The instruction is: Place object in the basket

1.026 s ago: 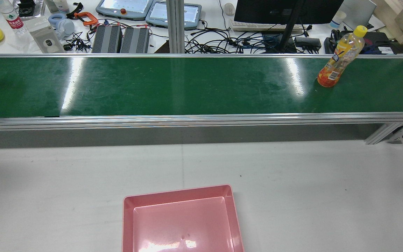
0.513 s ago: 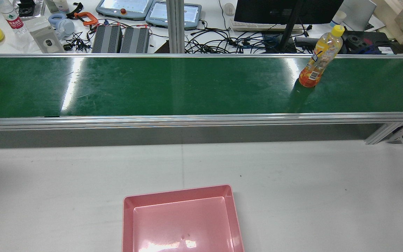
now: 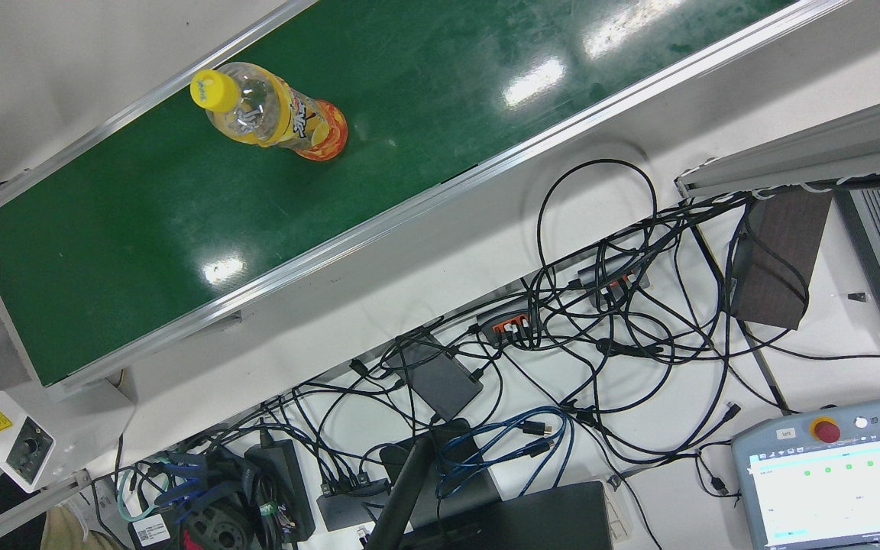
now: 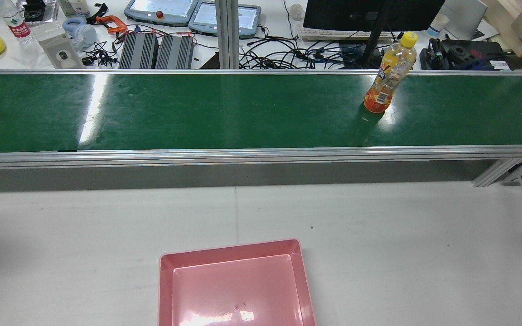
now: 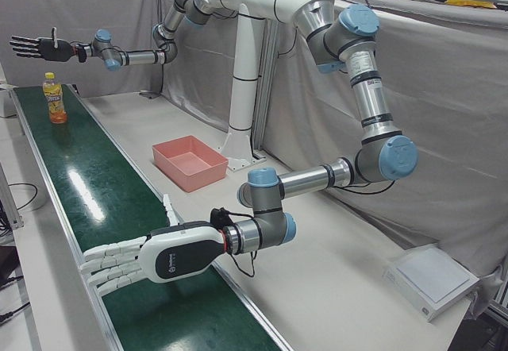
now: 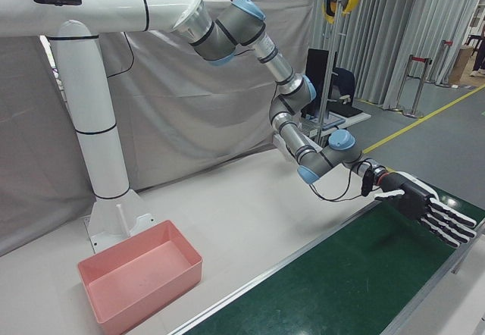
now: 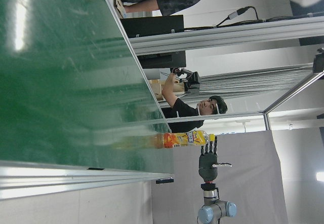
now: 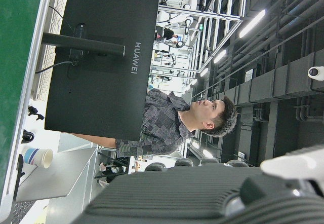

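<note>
While the orange drink bottle (image 4: 388, 77) is standing upright on the green conveyor belt (image 4: 197, 113), we are seeing it toward the right part of the belt in the rear view, closer to the belt's far rail than to the rail on the robot's side. Its yellow cap is on and nothing is touching it.

We are finding the right hand (image 5: 36, 47) nearest to it. In the left-front view that hand is hanging in the air above and a little beyond the bottle, near the belt's far end, flat, with fingers stretched out and spread, holding nothing. From the left hand view we are looking down the belt and seeing the same hand (image 7: 207, 159) just past the bottle, apart from it.

We are seeing the left hand (image 5: 151, 260) well apart from the bottle, at the opposite end of the belt. It is hovering low over the green surface, fingers extended and splayed, gripping nothing.

We are seeing the pink basket (image 4: 163, 290) sitting on the white table (image 4: 379, 226) on the robot's side of the belt, nothing inside it.
</note>
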Controlling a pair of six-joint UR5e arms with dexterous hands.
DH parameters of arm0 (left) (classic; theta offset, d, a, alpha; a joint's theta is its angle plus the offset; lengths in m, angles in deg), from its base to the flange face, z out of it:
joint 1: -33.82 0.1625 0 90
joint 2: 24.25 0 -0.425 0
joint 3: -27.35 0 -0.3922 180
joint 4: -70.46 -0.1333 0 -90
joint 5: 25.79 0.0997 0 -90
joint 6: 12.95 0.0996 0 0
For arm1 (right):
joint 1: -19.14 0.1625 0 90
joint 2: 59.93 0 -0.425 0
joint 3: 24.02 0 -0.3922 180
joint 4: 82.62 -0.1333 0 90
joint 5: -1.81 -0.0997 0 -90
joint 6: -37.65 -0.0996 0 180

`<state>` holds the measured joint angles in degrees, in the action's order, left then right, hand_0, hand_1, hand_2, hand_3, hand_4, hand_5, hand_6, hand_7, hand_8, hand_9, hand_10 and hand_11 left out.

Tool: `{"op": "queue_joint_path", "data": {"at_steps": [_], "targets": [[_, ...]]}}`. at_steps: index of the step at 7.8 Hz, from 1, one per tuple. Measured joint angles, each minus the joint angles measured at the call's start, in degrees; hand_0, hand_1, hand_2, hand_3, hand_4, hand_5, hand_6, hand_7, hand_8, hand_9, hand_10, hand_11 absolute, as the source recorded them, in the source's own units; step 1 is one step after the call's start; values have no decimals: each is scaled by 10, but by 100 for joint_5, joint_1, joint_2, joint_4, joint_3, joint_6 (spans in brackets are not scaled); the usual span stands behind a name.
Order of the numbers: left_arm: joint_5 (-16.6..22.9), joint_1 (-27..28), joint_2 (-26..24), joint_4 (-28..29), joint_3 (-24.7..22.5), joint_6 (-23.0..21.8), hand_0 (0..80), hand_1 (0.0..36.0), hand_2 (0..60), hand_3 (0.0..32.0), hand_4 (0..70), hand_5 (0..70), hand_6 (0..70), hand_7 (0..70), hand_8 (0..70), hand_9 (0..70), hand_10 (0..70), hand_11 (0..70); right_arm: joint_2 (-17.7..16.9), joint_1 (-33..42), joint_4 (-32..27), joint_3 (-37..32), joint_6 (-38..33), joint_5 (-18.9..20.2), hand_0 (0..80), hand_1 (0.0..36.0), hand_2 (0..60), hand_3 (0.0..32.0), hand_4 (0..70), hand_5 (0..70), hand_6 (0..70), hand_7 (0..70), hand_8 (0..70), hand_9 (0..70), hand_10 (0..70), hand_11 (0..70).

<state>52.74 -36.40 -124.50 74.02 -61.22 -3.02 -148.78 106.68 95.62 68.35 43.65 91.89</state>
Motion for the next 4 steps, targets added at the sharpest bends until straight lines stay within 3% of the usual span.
{"op": "queue_joint_path", "data": {"at_steps": [2, 4], "targets": [[29, 169, -62, -653, -446, 266, 615, 117, 0, 0, 0, 66, 0, 0, 0, 0, 0, 0, 0, 0, 0, 0, -2, 0, 0, 0, 0, 0, 0, 0, 0, 0, 0, 0, 0, 0], [334, 207, -109, -269, -299, 336, 592, 105, 0, 0, 0, 104, 0, 0, 0, 0, 0, 0, 0, 0, 0, 0, -3, 0, 0, 0, 0, 0, 0, 0, 0, 0, 0, 0, 0, 0]]}}
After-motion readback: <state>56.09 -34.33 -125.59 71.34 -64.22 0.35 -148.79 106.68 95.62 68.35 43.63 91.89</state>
